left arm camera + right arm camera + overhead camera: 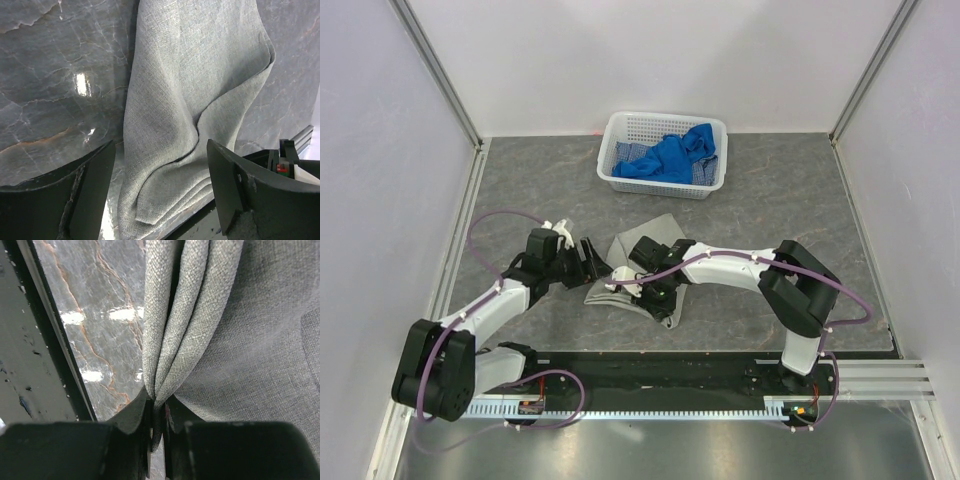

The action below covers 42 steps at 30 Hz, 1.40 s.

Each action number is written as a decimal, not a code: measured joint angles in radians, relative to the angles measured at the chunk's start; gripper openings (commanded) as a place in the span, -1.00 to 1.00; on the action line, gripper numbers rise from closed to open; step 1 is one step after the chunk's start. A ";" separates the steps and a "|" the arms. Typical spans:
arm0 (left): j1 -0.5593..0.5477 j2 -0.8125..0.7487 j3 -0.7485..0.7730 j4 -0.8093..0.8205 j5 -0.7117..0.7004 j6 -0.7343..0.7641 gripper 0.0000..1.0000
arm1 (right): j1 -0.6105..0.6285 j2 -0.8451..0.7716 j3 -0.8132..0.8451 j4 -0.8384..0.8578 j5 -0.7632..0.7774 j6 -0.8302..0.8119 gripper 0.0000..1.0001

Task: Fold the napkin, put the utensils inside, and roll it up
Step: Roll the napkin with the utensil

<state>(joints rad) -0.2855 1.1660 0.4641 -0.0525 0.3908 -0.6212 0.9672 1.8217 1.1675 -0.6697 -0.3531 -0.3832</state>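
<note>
Napkin [608, 293]: 1 pc, plain light grey-beige woven cloth, thin, no print. It's not flat. It's gathered into long soft folds w/ layered edges stacked at one end. In the L wrist cam the napkin [190, 100] runs as a draped strip w/ a deep crease across it and 3-4 layer edges showing at the bottom. In the R wrist cam the napkin [250, 340] shows 3 rounded folds side by side that converge into the fingers, w/ a smoother sheet spreading off to the right.

Location: on the dark marbled table [770, 200], centre-front, btwn the 2 arms and near the black base rail.

R gripper [658, 292] sits on top of the cloth. In its own cam the R gripper [157, 407] has its fingers pressed nearly together, pinching the bunched folds right at the tips. Cloth is lifted into a ridge there.

L gripper [592, 258] is just beside the napkin's left edge. In its own cam the L gripper [161, 145] is spread wide, w/ the napkin strip lying in the gap below and neither finger gripping it. Can't tell if the pads touch the cloth.

Further out: 1 white plastic basket [620, 130] at the back of the table, well apart from the napkin, holding a heap of bright blue cloths [670, 160]. Exact no. of cloths can't be told. Arms: 2.
</note>
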 measured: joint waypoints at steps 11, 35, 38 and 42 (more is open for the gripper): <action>0.000 -0.121 -0.045 -0.104 -0.093 -0.042 0.63 | -0.039 0.006 -0.014 0.016 -0.092 -0.027 -0.71; 0.002 -0.105 -0.095 -0.095 0.127 -0.151 -0.96 | -0.027 0.021 0.008 -0.008 -0.084 -0.024 -0.15; 0.004 -0.087 -0.094 -0.087 0.140 -0.153 -0.96 | -0.004 0.021 0.023 -0.029 -0.054 -0.013 0.05; 0.013 -0.065 -0.089 -0.086 0.155 -0.153 -0.96 | 0.028 0.013 0.031 -0.040 0.005 0.012 0.24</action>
<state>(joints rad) -0.2722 1.1007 0.3756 -0.1383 0.5461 -0.7738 0.9951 1.8343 1.1988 -0.7101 -0.3481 -0.3714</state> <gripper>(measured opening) 0.060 0.564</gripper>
